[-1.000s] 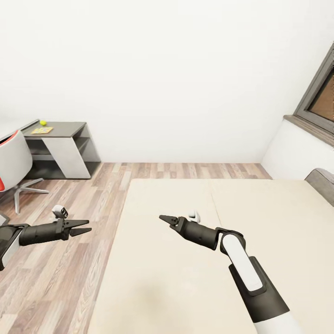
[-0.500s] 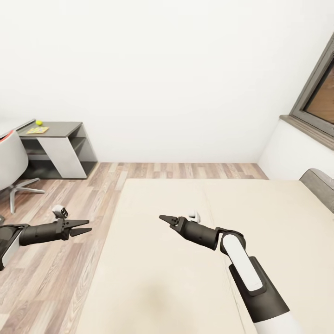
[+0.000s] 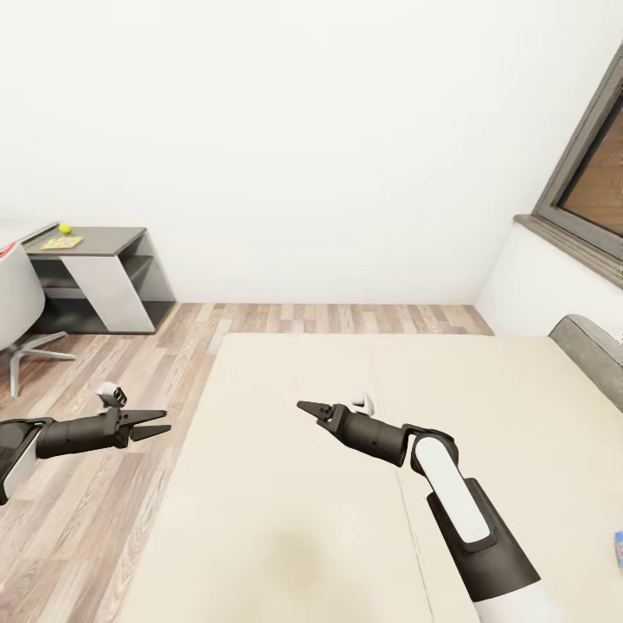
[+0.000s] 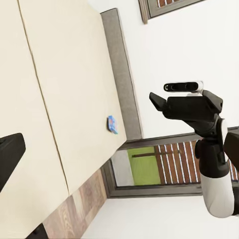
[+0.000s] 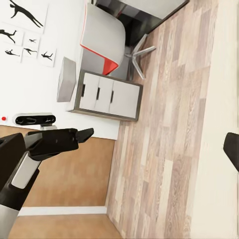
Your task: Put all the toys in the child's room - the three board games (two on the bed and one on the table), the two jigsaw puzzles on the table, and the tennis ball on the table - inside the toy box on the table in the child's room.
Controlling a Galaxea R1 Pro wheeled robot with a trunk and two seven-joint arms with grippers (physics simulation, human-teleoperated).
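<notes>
Head view: both arms held out over the bed (image 3: 346, 519) edge. Left gripper (image 3: 154, 427) over the wood floor (image 3: 104, 519), jaws parted, nothing between them. Right gripper (image 3: 305, 407) over the mattress, jaws wide open, empty. Small blue board game (image 3: 619, 549) lies on the bed at the view's right edge, near the headboard (image 3: 593, 346). Far left: table's (image 3: 104, 238) dark end carries the tennis ball (image 3: 65, 228) and, just beside it, a jigsaw (image 3: 62, 243). Chair (image 3: 13, 303) stands near the table.
</notes>
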